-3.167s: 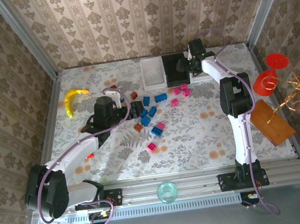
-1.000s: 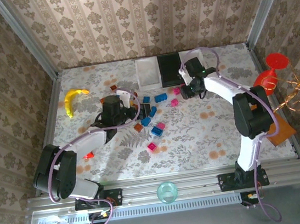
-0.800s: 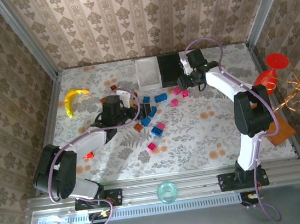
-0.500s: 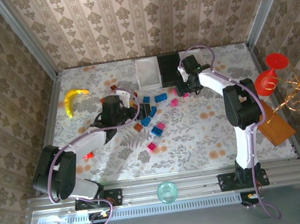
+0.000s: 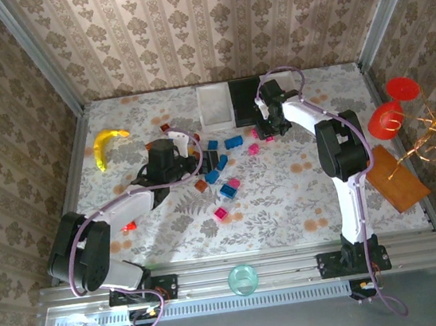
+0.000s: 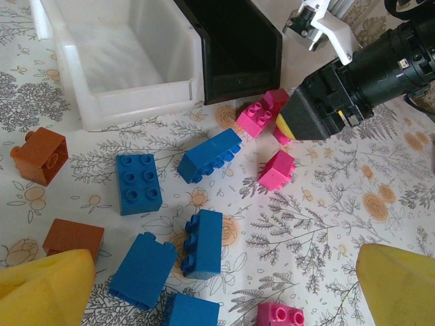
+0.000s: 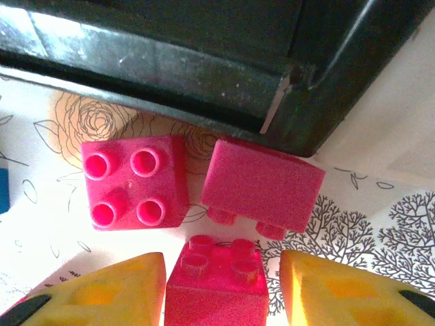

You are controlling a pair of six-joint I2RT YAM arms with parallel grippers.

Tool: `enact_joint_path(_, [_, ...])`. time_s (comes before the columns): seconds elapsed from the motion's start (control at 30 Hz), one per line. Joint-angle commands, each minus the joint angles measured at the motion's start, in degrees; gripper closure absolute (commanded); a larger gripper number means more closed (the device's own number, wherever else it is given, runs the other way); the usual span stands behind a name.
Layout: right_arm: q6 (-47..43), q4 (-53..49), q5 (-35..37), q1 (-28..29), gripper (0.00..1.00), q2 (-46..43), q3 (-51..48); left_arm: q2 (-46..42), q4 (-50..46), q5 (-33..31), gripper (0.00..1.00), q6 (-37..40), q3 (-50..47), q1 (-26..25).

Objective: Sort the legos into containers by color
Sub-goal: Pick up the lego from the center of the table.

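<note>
I set the right gripper (image 7: 222,268) astride 1 pink brick (image 7: 216,293) just beside the black tray (image 7: 170,61), a short carry I judge. Its jaws sit close, but I cannot tell if they clamp. The left gripper (image 6: 217,288) hangs wide apart above the blue bricks (image 6: 202,242).

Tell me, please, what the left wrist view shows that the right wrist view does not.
Left wrist: the white tray, blue bricks and brown bricks. Right wrist: a pink brick bracketed by the right gripper's yellow fingers. Both: the black tray and pink bricks by its corner.
</note>
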Motion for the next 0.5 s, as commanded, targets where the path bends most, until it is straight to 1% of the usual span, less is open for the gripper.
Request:
enact_joint_path(0.0, [0.4, -2.9, -0.5, 0.4, 0.53, 0.8, 0.7, -1.8, -0.6, -0.8, 0.0, 0.0, 0.4, 0.3])
enact_joint_path(0.2, [0.6, -3.0, -1.8, 0.4, 0.61, -1.9, 0.0, -1.3, -0.9, -0.7, 0.0, 0.0, 0.9, 0.5])
enact_joint_path(0.37, [1.8, -0.3, -2.2, 0.0, 0.64, -10.7, -2.4, -1.6, -1.5, -0.3, 0.0, -0.3, 1.6, 0.5])
enact_joint_path(0.47, [3.2, 3.2, -0.3, -0.1, 0.65, -14.7, -2.3, -1.8, -1.4, 0.1, 0.0, -0.6, 1.9, 0.5])
